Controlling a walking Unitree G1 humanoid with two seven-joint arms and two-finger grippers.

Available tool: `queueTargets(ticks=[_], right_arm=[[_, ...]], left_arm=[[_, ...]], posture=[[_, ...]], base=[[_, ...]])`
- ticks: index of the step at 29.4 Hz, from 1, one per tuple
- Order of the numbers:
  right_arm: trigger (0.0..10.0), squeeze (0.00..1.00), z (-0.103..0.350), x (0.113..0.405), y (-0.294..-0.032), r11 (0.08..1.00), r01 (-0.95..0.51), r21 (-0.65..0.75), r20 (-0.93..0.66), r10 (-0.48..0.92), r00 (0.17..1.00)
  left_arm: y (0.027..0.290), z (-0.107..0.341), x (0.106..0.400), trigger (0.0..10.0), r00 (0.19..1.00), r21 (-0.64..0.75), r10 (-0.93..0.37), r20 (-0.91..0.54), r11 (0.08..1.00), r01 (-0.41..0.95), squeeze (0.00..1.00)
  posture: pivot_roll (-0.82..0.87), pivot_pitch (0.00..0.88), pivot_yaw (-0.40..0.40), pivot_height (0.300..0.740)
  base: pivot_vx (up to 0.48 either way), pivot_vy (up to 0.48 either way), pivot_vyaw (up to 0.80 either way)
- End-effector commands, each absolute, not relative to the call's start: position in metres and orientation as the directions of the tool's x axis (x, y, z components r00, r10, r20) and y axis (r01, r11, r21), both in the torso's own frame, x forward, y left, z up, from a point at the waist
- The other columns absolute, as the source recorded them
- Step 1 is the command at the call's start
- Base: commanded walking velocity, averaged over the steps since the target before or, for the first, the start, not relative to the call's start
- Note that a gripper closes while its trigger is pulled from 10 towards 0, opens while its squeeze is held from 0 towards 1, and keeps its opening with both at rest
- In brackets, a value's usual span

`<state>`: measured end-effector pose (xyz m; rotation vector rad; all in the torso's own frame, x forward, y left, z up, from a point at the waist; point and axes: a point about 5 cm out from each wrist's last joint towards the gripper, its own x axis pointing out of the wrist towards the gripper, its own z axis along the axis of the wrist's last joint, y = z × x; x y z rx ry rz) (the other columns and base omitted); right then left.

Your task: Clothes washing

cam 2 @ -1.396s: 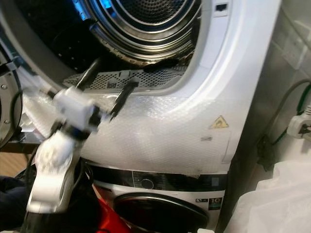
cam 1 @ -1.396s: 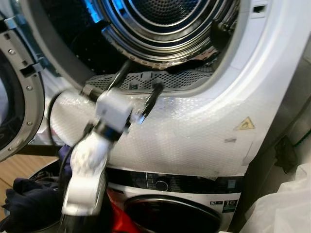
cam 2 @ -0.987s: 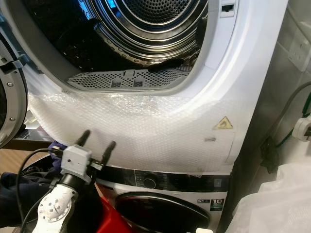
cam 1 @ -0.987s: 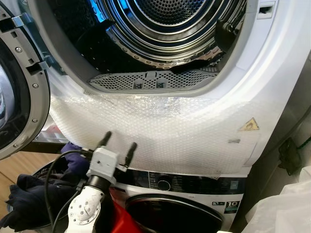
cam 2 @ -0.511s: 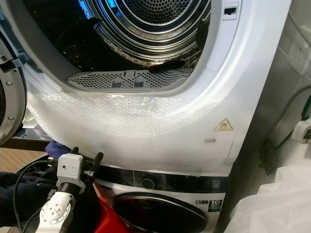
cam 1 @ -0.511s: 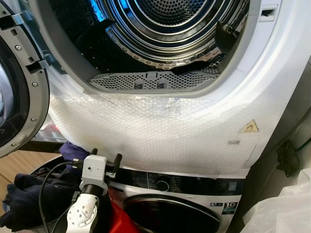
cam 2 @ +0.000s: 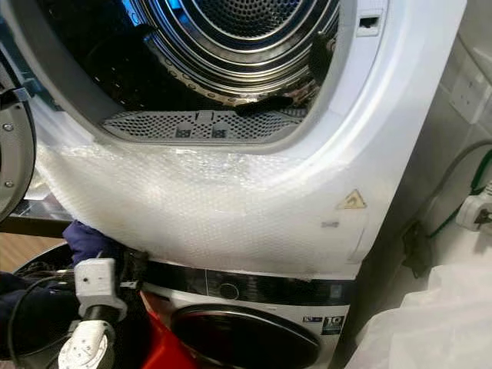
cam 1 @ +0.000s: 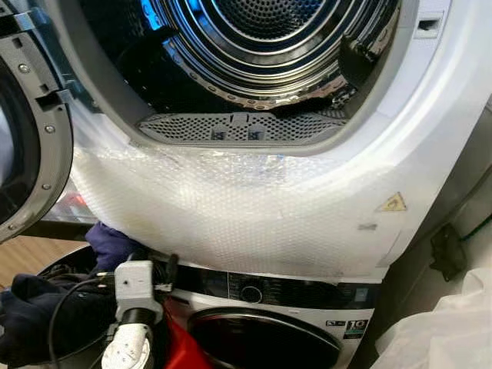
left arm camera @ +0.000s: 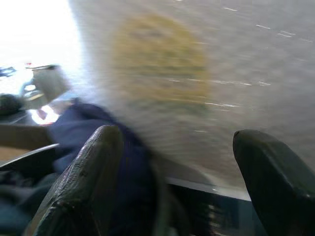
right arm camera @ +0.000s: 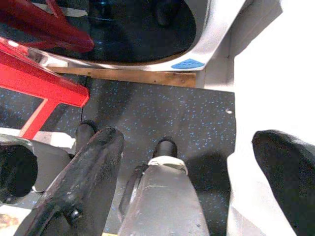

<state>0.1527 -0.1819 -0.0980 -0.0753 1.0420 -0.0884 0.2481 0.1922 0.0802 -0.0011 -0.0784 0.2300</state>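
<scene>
The upper machine's drum stands open, its door swung out to the left. Something dark lies on the drum's lower right lip. My left gripper is low at the left, open and holding nothing, its fingers pointing up just under the bubble-wrapped front. It hangs above a heap of dark clothes, with a dark blue garment just beside it. In the blurred left wrist view that blue garment lies past one of the fingers. My right gripper hangs open over the floor.
Bubble wrap covers the upper machine's front. Below it is a second washer with a control panel and a dark round door. A red frame stands by that washer. A white plastic sheet and wall cables are at the right.
My left arm has come down from the drum's lip to just above the dark clothes at the lower left, fingers still open. The camera has shifted slightly.
</scene>
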Motion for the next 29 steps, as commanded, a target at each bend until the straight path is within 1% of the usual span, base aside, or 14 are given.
queueTargets(ticks=[1,2,3,4,5,7,9,11,13,17,20,23,25,29], right_arm=[[10.0,0.0,-0.1,0.15,-0.176,0.995,0.02,-0.093,-0.868,-0.091,0.489],[10.0,0.0,-0.1,0.149,-0.176,0.996,0.018,-0.093,-0.868,-0.089,0.488],[10.0,0.0,-0.1,0.149,-0.176,0.996,0.018,-0.093,-0.868,-0.089,0.488],[10.0,0.0,-0.1,0.149,-0.175,0.996,0.016,-0.091,-0.869,-0.088,0.487],[10.0,0.0,-0.1,0.149,-0.175,0.996,0.016,-0.091,-0.869,-0.088,0.487],[10.0,0.0,-0.1,0.149,-0.175,0.996,0.019,-0.091,-0.869,-0.088,0.486],[10.0,0.0,-0.1,0.149,-0.175,0.996,0.019,-0.091,-0.869,-0.088,0.486],[10.0,0.0,-0.1,0.149,-0.175,0.996,0.021,-0.091,-0.87,-0.089,0.485],[10.0,0.0,-0.101,0.148,-0.175,0.996,0.023,-0.09,-0.871,-0.09,0.482],[10.0,0.0,-0.101,0.147,-0.176,0.995,0.028,-0.092,-0.873,-0.094,0.478],[10.0,0.0,-0.101,0.147,-0.175,0.995,0.033,-0.089,-0.874,-0.094,0.477],[10.0,0.0,-0.1,0.151,-0.173,0.996,0.031,-0.088,-0.871,-0.093,0.482],[10.0,0.0,-0.099,0.152,-0.173,0.996,0.027,-0.088,-0.87,-0.09,0.485],[10.0,0.0,-0.098,0.156,-0.173,0.996,0.03,-0.085,-0.864,-0.089,0.495]], left_arm=[[0.205,0.081,0.244,10.0,0.954,-0.023,0.292,0.066,0.956,-0.291,0.0],[0.208,0.08,0.243,10.0,0.947,-0.035,0.316,0.058,0.949,-0.315,0.73],[0.208,0.08,0.243,10.0,0.947,-0.035,0.316,0.058,0.949,-0.315,0.73],[0.214,0.08,0.241,10.0,0.932,-0.057,0.359,0.039,0.932,-0.357,1.0],[0.214,0.08,0.241,10.0,0.932,-0.057,0.359,0.039,0.932,-0.357,1.0],[0.221,0.079,0.24,10.0,0.914,-0.078,0.405,0.017,0.912,-0.403,1.0],[0.221,0.079,0.24,10.0,0.914,-0.078,0.405,0.017,0.912,-0.403,1.0],[0.233,0.079,0.238,10.0,0.894,-0.083,0.449,0.005,0.891,-0.447,1.0],[0.24,0.081,0.236,10.0,0.885,-0.077,0.465,0.006,0.883,-0.463,1.0],[0.242,0.088,0.234,10.0,0.881,-0.076,0.473,0.023,0.879,-0.47,1.0],[0.244,0.097,0.227,10.0,0.864,-0.068,0.501,0.042,0.864,-0.498,1.0],[0.254,0.095,0.219,10.0,0.795,-0.112,0.607,-0.006,0.789,-0.604,1.0],[0.257,0.094,0.217,10.0,0.762,-0.153,0.647,-0.033,0.75,-0.644,1.0],[0.261,0.1,0.211,10.0,0.732,-0.15,0.681,-0.031,0.721,-0.677,1.0]], posture=[[0.14,0.0,0.098,0.74],[0.14,0.0,0.1,0.74],[0.14,0.0,0.1,0.74],[0.14,0.0,0.1,0.74],[0.14,0.0,0.1,0.74],[0.14,0.0,0.106,0.74],[0.14,0.0,0.106,0.74],[0.14,0.0,0.106,0.74],[0.14,0.0,0.106,0.74],[0.15,0.0,0.111,0.74],[0.15,0.0,0.117,0.74],[0.16,0.0,0.121,0.74],[0.17,0.0,0.121,0.74],[0.18,0.0,0.12,0.74]], base=[[0.0,0.0,0.0],[0.0,0.0,0.0],[0.0,0.0,0.0],[0.0,0.0,0.0],[0.0,0.0,0.0],[0.0,0.0,0.0],[0.0,0.0,0.0],[0.0,0.0,0.0],[0.0,0.0,0.0],[0.0,0.0,0.0],[0.0,0.0,0.0],[0.0,0.0,0.0],[0.0,0.0,0.0],[0.0,0.0,0.0]])
